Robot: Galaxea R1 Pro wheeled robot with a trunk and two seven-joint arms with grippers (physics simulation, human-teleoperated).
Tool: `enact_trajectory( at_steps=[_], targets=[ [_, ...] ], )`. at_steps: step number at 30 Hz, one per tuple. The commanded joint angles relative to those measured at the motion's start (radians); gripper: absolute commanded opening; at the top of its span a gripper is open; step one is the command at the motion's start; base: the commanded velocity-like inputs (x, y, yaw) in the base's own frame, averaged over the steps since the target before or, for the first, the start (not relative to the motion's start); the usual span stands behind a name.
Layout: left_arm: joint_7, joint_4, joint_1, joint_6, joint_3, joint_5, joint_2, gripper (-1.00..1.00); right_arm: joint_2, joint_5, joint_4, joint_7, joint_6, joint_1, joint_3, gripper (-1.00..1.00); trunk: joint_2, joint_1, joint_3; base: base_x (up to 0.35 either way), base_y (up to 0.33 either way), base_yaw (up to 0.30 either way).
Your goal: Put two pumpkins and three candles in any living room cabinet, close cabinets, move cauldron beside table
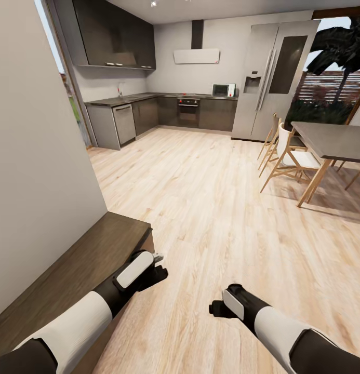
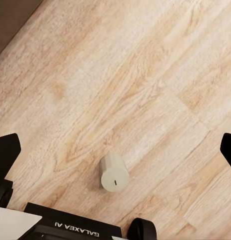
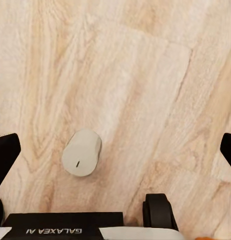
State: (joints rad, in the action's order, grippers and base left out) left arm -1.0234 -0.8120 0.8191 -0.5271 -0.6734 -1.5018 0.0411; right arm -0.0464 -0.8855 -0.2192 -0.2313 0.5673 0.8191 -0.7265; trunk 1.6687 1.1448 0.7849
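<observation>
**Candle on the floor, nothing stowed yet as far as shown**

Candle (image 2: 114,173) standing upright on the light plank floor (image 2: 145,75), seen from above between the spread fingers of the left gripper (image 2: 115,150), released and grasping nothing. Seen likewise below the right gripper (image 3: 115,150), also released and empty: one cream candle, near the robot's black base (image 3: 60,227). Whether one candle or two, cannot tell.

Outward, in the head view: left gripper (image 1: 156,267) just beside the end of the low dark brown cabinet (image 1: 81,270), right gripper (image 1: 217,308) over bare planks. Farther off, grey kitchen (image 1: 164,111), fridge (image 1: 270,78), dining desk (image 1: 335,139) with chairs.

Judged from this: candle not yet picked up, nothing shown as stowed; pumpkins, cauldron, closing all presumably left.
</observation>
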Motion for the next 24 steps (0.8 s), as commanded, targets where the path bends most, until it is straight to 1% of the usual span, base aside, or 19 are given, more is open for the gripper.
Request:
enact_trajectory(
  at_steps=[1,3,5,8,10,12,13,15,16,20,24],
  targets=[
    [0.001,0.0,0.0,0.0,0.0,0.0,0.001,1.0,-0.001,0.01,0.022,0.008,-0.014,0.0,-0.001,1.0,0.0,0.0,0.0,0.0,0.0,0.0],
    [0.001,0.0,0.0,0.0,0.0,0.0,0.003,1.0,-0.003,0.018,0.054,0.015,-0.035,-0.001,-0.001,1.0,0.0,0.0,0.0,0.0,0.0,0.0],
    [0.001,0.0,0.0,0.001,0.0,0.0,0.005,1.0,-0.02,0.025,0.083,0.02,-0.06,-0.004,-0.002,1.0,0.0,0.0,0.0,0.0,0.0,0.0],
    [0.0,0.0,0.0,0.0,0.0,0.0,0.007,1.0,-0.036,0.034,0.097,0.022,-0.084,-0.017,-0.002,1.0,0.0,0.0,0.0,0.0,0.0,0.0],
    [0.001,0.0,0.0,0.0,0.0,0.0,0.008,1.0,-0.04,0.043,0.101,0.023,-0.093,-0.027,-0.002,1.0,0.0,0.0,0.0,0.0,0.0,0.0],
    [0.003,0.001,0.0,-0.001,0.0,0.0,0.008,1.0,-0.044,0.07,0.103,0.025,-0.11,-0.04,-0.003,1.0,0.0,0.0,0.0,0.0,0.0,0.0],
    [0.004,-0.001,0.0,-0.002,0.0,0.0,0.008,1.0,-0.045,0.102,0.1,0.028,-0.174,-0.065,-0.003,1.0,0.0,0.0,0.0,0.0,0.0,0.0],
    [0.004,-0.001,0.0,-0.002,0.0,0.0,0.008,1.0,-0.047,0.116,0.099,0.028,-0.207,-0.072,-0.004,1.0,0.0,0.0,0.0,0.0,0.0,0.0],
    [0.002,-0.004,0.0,-0.002,-0.001,-0.001,0.008,1.0,-0.05,0.136,0.095,0.029,-0.227,-0.078,-0.004,1.0,0.0,0.0,0.0,0.0,0.0,0.0],
    [0.003,-0.013,0.0,-0.001,-0.002,0.0,0.008,1.0,-0.052,0.148,0.092,0.029,-0.234,-0.08,-0.004,1.0,0.0,0.0,0.0,0.0,0.0,0.03],
    [0.003,-0.014,0.0,0.001,-0.003,0.003,0.008,1.0,-0.054,0.149,0.092,0.029,-0.234,-0.08,-0.004,1.0,0.0,0.0,0.0,0.0,0.0,0.253]
  ],
)
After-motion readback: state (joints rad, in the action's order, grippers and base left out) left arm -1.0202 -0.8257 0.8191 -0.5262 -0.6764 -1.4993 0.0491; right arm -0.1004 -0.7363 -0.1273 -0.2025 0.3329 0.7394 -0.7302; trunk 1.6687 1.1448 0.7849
